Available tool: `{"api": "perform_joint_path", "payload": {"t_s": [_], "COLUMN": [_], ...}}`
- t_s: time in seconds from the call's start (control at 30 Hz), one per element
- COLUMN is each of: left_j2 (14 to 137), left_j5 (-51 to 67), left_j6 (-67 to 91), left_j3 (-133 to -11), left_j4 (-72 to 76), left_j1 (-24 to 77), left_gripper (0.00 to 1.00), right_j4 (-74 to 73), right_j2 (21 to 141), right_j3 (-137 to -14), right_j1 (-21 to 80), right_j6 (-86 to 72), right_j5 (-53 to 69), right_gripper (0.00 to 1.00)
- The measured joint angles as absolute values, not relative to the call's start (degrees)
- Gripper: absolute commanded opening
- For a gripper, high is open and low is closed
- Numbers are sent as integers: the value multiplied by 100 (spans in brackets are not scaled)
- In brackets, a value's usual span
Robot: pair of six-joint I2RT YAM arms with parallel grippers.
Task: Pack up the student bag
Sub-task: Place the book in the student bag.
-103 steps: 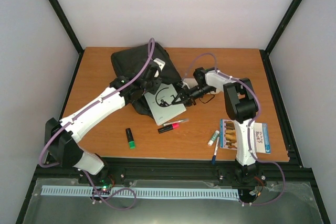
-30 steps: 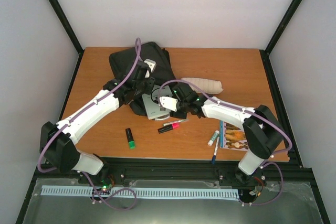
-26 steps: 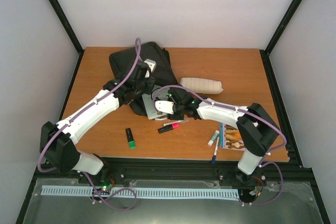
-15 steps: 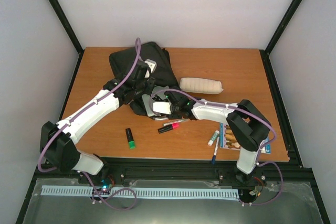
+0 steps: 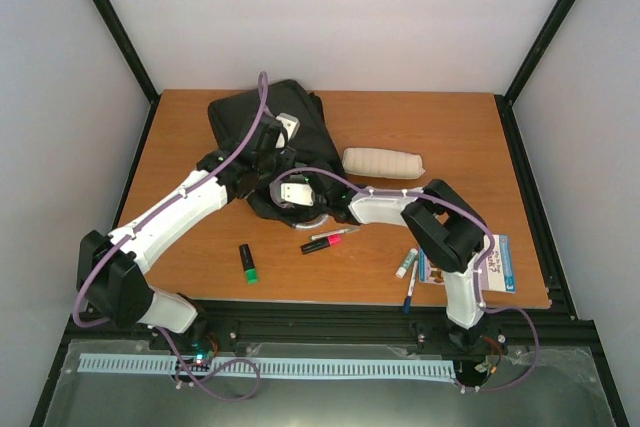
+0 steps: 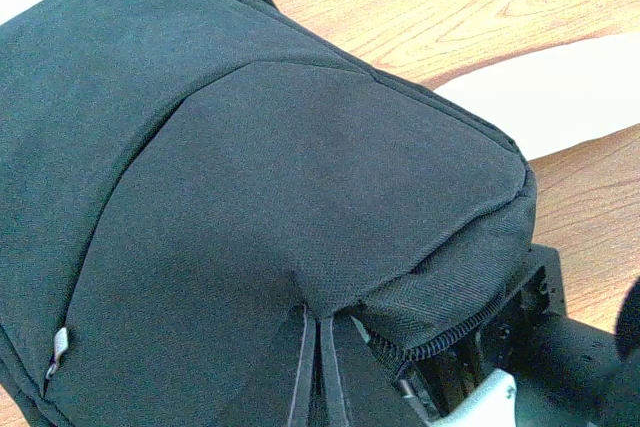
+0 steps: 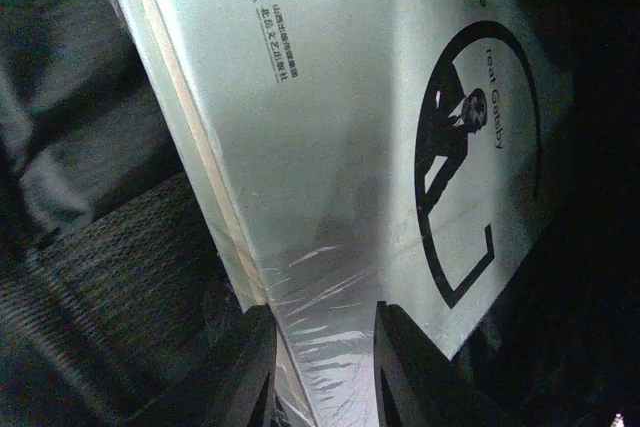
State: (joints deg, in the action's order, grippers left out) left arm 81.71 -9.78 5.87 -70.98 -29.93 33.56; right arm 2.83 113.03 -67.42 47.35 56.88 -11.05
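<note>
The student bag (image 5: 262, 119), a black fabric backpack, lies at the back left of the table. My left gripper (image 5: 277, 155) is shut on the bag's upper flap (image 6: 300, 197) and holds the mouth lifted; its fingers (image 6: 305, 367) pinch the fabric. My right gripper (image 5: 296, 197) reaches into the bag's mouth, shut on a pale grey book (image 7: 340, 127) with a black circle and figure on its cover. The fingers (image 7: 410, 372) flank the book's near corner, with dark bag lining (image 7: 110, 277) around it. Most of the book is hidden in the top view.
A white pencil pouch (image 5: 383, 162) lies right of the bag. A pink highlighter (image 5: 322, 244), a pen (image 5: 338, 233), a green highlighter (image 5: 247, 262), a white marker (image 5: 406, 263), a blue pen (image 5: 411, 293) and a picture booklet (image 5: 497, 263) lie near the front.
My right gripper has moved left with the book, pushing it further into the bag's mouth. My left gripper has kept the flap lifted.
</note>
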Motion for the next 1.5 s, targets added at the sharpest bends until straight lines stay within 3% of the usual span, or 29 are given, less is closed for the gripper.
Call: {"api": "perform_joint_path", "payload": {"t_s": [0.37,0.53,0.7,1.03,1.1,1.13,1.17,1.27,1.33,1.5], "left_j2": [8213,8213,8305,8696,8805,8890,8984,9107,9035,8495], "left_j5": [-886,-873,-786,-631,-563,-517,-451,-250,-132,73], "left_j6": [622,631,681,755,790,808,838,989,1079,1286], "left_j3": [-7098,-7098,-7098,-7155,-7240,-7306,-7378,-7354,-7247,-6838], "left_j4": [-2958,-2956,-2956,-3100,-3208,-3273,-3343,-3433,-3420,-3413], "left_j1": [3347,3347,3347,3350,3350,3350,3350,3350,3350,3387], "left_gripper": [1,1,1,2,9,17,35,65,97,100], "right_j4": [1341,1280,698,-1737,-2322,-2554,-2779,-3275,-3463,-3562], "right_j2": [11786,11679,10718,8512,8176,8029,7863,7312,6897,6145], "right_j3": [-6810,-6733,-6259,-5492,-5341,-5299,-5264,-5205,-5157,-4958], "right_j1": [4735,4733,4733,4722,4659,4613,4532,4058,3529,2412], "right_j6": [5905,5774,5505,4974,4786,4700,4602,4296,4062,3461], "right_j5": [-1573,-1546,-1278,279,596,731,902,1389,1712,2067], "right_gripper": [28,37,49,50,50,50,50,51,51,53]}}
